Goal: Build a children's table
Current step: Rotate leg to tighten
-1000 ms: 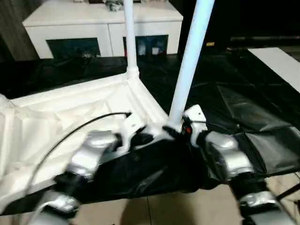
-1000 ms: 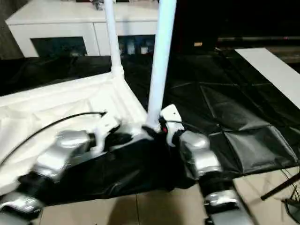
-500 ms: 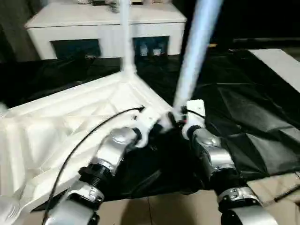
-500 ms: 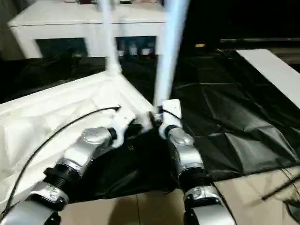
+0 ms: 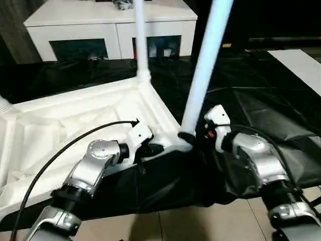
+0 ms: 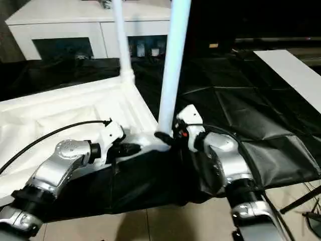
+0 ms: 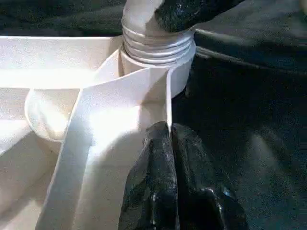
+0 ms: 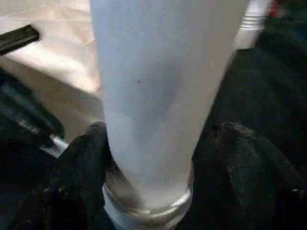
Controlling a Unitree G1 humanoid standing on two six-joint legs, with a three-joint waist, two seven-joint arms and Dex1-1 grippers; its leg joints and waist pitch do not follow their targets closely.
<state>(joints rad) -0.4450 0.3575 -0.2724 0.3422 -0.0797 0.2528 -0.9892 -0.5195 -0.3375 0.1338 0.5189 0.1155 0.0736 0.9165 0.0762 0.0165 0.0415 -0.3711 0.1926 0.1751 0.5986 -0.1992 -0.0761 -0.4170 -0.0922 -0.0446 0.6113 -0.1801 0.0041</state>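
We've got the tabletop point(image 5: 75, 118) lying upside down on black sheeting point(image 5: 261, 110) over a raised work table, ribbed underside up; at least three legs stand in its corner sockets, among them the far leg point(image 5: 141, 37) at the far corner, the near leg point(image 5: 204, 65) at the corner closest to us, w/ its threaded collar still showing above the socket point(image 7: 158, 67), so we judge it's not fully screwed in yet.

Our left gripper point(image 7: 175, 158) is closed, fingers pinching the tabletop's thin rim between them; the tips hold it just beside the near socket, probably to pin the top so it won't spin or slide while the leg turns.

Our right gripper point(image 8: 158, 158) sits at the base of the near leg, one finger point(image 8: 81, 167) on each side; jaws spread wide around the tube; one finger looks to touch it, the other stands off, so we read that as a loose straddle, not a clamp, likely a re-grip between twists.

Behind the sheeting there's a white cabinet point(image 5: 110, 25) w/ glass doors; not part of the job.
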